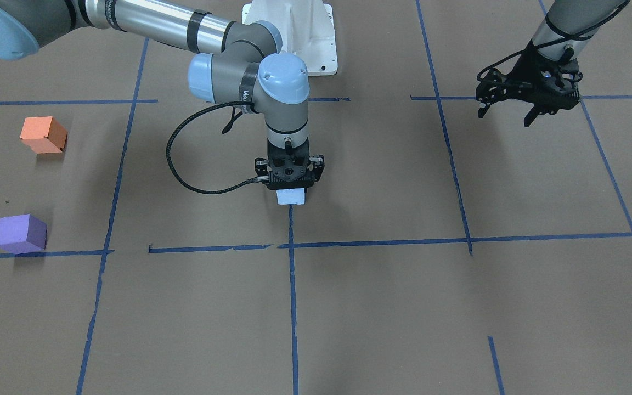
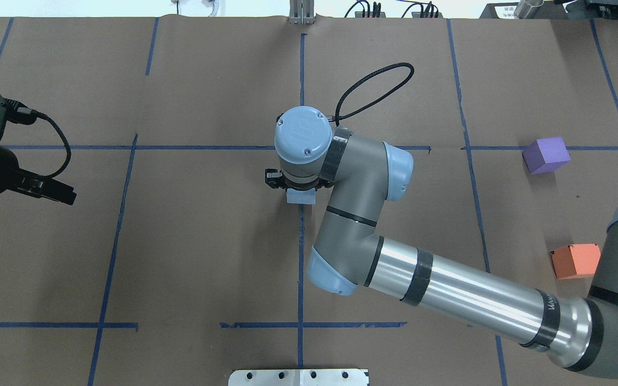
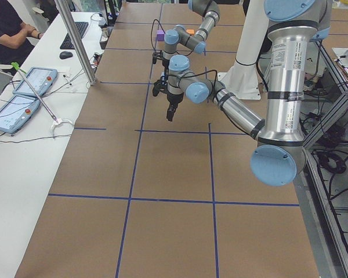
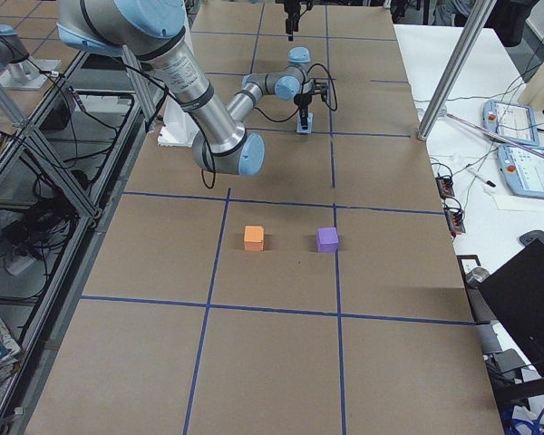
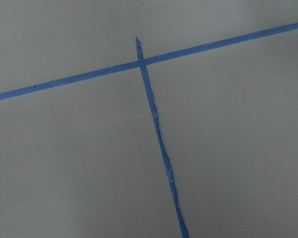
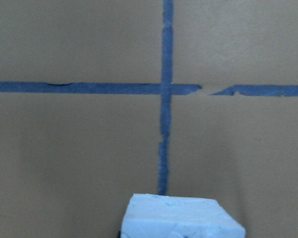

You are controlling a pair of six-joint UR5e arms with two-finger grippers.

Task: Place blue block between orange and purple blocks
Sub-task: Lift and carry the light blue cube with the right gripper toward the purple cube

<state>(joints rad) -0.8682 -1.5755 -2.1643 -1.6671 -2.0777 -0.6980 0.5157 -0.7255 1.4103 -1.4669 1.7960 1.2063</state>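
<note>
The light blue block (image 1: 291, 197) is held just above the table's middle, over a blue tape line. My right gripper (image 1: 291, 187) points straight down on it, fingers close against its upper sides, and looks shut on it. The block's top fills the bottom of the right wrist view (image 6: 181, 218) and peeks out under the wrist in the overhead view (image 2: 301, 197). The orange block (image 1: 43, 134) and the purple block (image 1: 20, 233) stand far off on my right side, with a gap between them. My left gripper (image 1: 505, 116) hangs open and empty above the table on my left.
Blue tape lines (image 1: 376, 242) divide the brown table into squares. The robot's white base plate (image 1: 294, 33) is at the table's near edge. My right forearm (image 2: 448, 289) stretches across the table from the blocks' side. The left wrist view shows only bare table and tape.
</note>
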